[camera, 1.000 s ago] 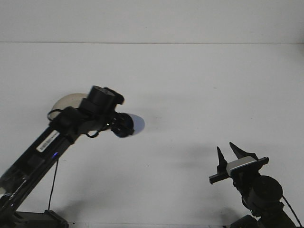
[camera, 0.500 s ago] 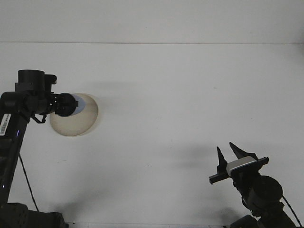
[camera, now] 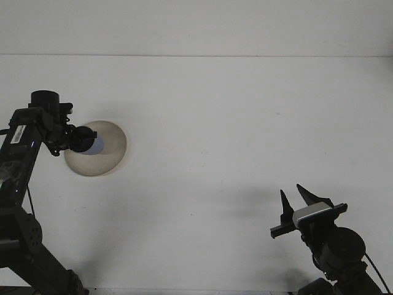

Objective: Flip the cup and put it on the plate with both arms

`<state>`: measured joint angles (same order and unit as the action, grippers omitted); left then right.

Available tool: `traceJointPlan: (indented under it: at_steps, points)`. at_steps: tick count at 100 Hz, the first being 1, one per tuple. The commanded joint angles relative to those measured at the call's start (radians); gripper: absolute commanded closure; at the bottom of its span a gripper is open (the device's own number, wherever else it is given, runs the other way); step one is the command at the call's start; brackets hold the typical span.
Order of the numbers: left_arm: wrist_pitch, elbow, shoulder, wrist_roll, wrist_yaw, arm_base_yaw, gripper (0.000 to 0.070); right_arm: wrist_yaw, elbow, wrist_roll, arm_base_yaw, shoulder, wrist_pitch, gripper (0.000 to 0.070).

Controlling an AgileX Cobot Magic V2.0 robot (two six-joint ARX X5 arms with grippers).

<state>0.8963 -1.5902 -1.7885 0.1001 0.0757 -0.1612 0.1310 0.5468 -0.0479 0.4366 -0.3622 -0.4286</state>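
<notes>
I see my left pincer [camera: 92, 144] gripping the pale blue cup [camera: 97, 145] over the round beige plate [camera: 110, 150]; my right pincer [camera: 295, 198] rests open, well apart.

The counter [camera: 233, 123] was a plain white surface that filled almost the whole front view and met a pale wall along its far edge. A round beige plate [camera: 110, 153] lay flat on it at the left. Soft grey shadows marked the counter near its front edge.
</notes>
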Motion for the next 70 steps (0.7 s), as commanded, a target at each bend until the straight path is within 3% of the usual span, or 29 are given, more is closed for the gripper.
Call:
traceJointPlan:
  at_steps: [1,7,21,47,70]
  points:
    - [-0.008,-0.018,-0.031,0.018,-0.002,-0.002,0.0681,0.001,0.001,0.007,0.002,-0.006,0.007,0.0407]
    - [-0.016,-0.018,-0.04,0.019,-0.002,-0.002,0.0646,0.001,0.001,0.007,0.002,-0.006,0.007,0.0407]
    - [-0.019,-0.018,-0.051,0.019,-0.001,-0.002,0.0387,0.001,0.001,0.007,0.002,-0.006,0.007,0.0407]
    - [-0.027,-0.061,0.016,-0.002,0.015,-0.013,0.0382,0.002,0.001,0.007,0.002,-0.006,0.008,0.0407]
    - [-0.029,-0.084,0.262,-0.017,0.088,-0.031,0.0384,0.03,0.001,0.026,0.002,-0.006,0.008,0.0407]
